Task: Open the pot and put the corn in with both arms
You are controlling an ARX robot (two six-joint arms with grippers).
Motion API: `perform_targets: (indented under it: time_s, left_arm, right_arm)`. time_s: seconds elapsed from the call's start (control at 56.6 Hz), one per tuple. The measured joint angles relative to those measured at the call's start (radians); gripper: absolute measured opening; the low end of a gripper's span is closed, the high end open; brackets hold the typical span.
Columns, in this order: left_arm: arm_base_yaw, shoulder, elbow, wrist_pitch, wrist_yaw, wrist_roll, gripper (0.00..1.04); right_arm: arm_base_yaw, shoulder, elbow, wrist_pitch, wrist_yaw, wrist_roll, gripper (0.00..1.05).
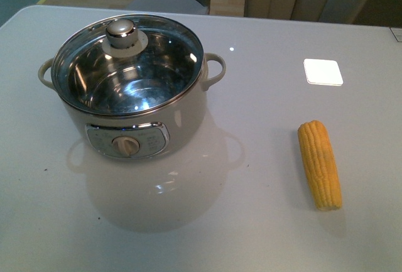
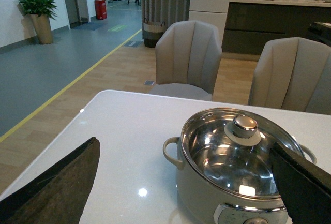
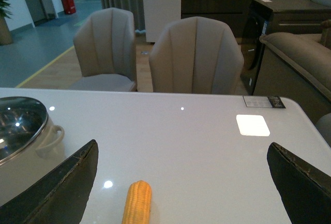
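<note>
The cream-white pot [image 1: 141,118] stands at the left of the white table, closed by a glass lid [image 1: 163,58] with a steel knob [image 1: 121,30]. The yellow corn [image 1: 320,163] lies on the table to the pot's right. Neither arm shows in the front view. My left gripper [image 2: 189,180] is open and empty, short of the pot [image 2: 207,203]; the lid knob [image 2: 244,125] sits beyond it. My right gripper [image 3: 183,182] is open and empty above the table, with the corn [image 3: 137,203] lying between its fingers, nearer one of them. The pot's handle [image 3: 51,136] shows at that view's edge.
A white square patch [image 1: 323,71] lies on the table behind the corn. Two beige chairs [image 3: 194,58] stand along the table's far edge. A small label card [image 3: 264,101] lies near the far right corner.
</note>
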Motion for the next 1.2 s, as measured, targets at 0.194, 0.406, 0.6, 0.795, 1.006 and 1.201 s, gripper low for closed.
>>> perform_targets:
  time_s: [0.194,0.406,0.6,0.795,1.006,1.201]
  left_arm:
    - [0.000,0.000,0.000,0.000,0.000,0.000,0.98]
    - [0.000,0.000,0.000,0.000,0.000,0.000,0.98]
    - [0.000,0.000,0.000,0.000,0.000,0.000,0.98]
    - [0.041,0.011,0.000,0.006,0.145,-0.029,0.98]
    - [0.005,0.367,0.001,0.357,0.277,-0.042,0.98]
    - [-0.001,1.183,0.204,0.971,0.315,0.025,0.98]
  right_arm:
    - [0.000,0.000,0.000,0.000,0.000,0.000,0.96]
    - [0.000,0.000,0.000,0.000,0.000,0.000,0.96]
    - [0.000,0.000,0.000,0.000,0.000,0.000,0.96]
    - [0.000,0.000,0.000,0.000,0.000,0.000,0.96]
    - [0.000,0.000,0.000,0.000,-0.001,0.000,0.96]
    - [0.000,0.000,0.000,0.000,-0.001,0.000,0.96]
